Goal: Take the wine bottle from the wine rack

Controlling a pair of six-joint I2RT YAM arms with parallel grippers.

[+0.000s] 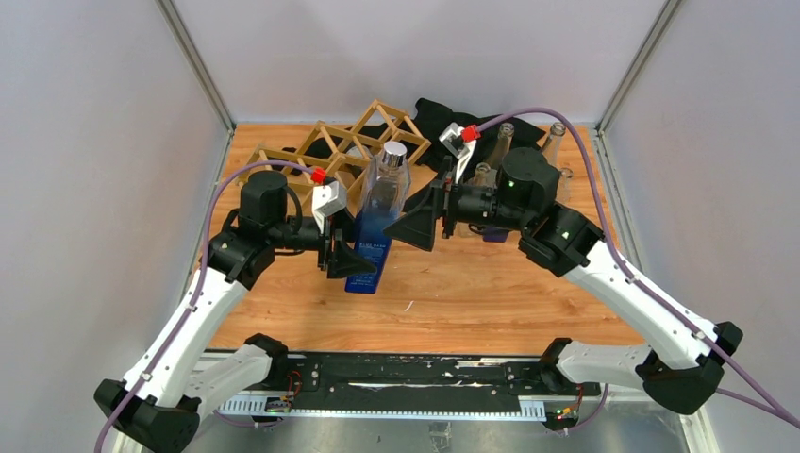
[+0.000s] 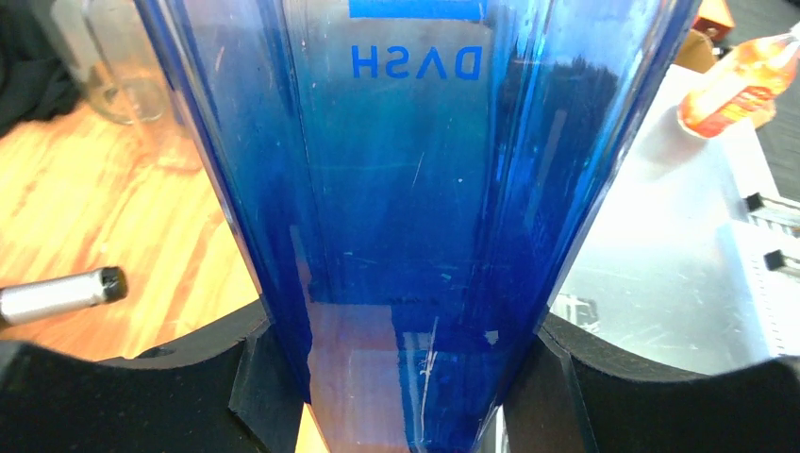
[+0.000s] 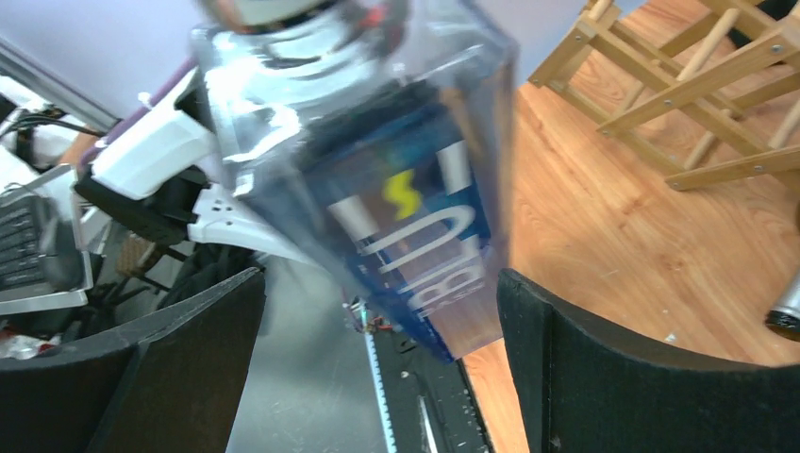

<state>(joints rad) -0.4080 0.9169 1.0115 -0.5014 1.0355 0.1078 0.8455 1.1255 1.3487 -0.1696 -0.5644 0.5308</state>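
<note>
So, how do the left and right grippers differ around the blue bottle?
The left gripper is shut on the blue bottle; the right gripper is open, with a gap on only one side of it. The left gripper holds it near the base; the right gripper is level with its middle. Both are black.

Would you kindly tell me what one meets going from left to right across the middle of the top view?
Left gripper, shut on the bottle → bottle → right gripper, open → clear glass bottles.

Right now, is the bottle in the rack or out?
Out: blue bottle is clear of the wine rack, clamped in jaws of left gripper.
</note>
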